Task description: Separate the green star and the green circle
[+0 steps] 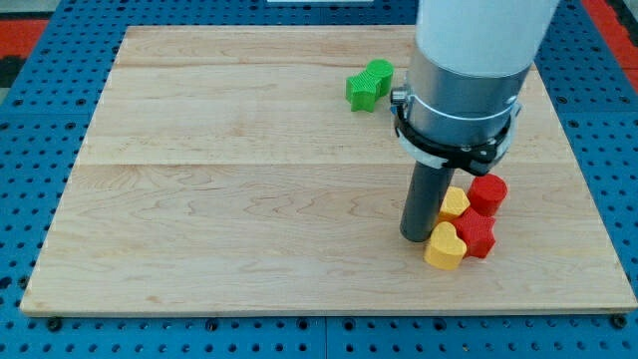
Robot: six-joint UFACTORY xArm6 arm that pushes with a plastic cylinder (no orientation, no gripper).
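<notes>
A green star (363, 92) lies near the view's top, right of centre, on the wooden board (219, 199). A green circle (381, 70) touches it at its upper right. My tip (417, 238) rests on the board well below both, toward the view's lower right. It stands against the left side of a cluster of yellow and red blocks. The arm's wide grey body (464, 70) hangs above and hides the board just right of the green blocks.
A yellow block (455, 203) and a yellow heart (445, 247) sit right next to my tip. A red block (488, 192) and another red block (478, 234) touch them on the right. A blue pegboard (40, 120) surrounds the board.
</notes>
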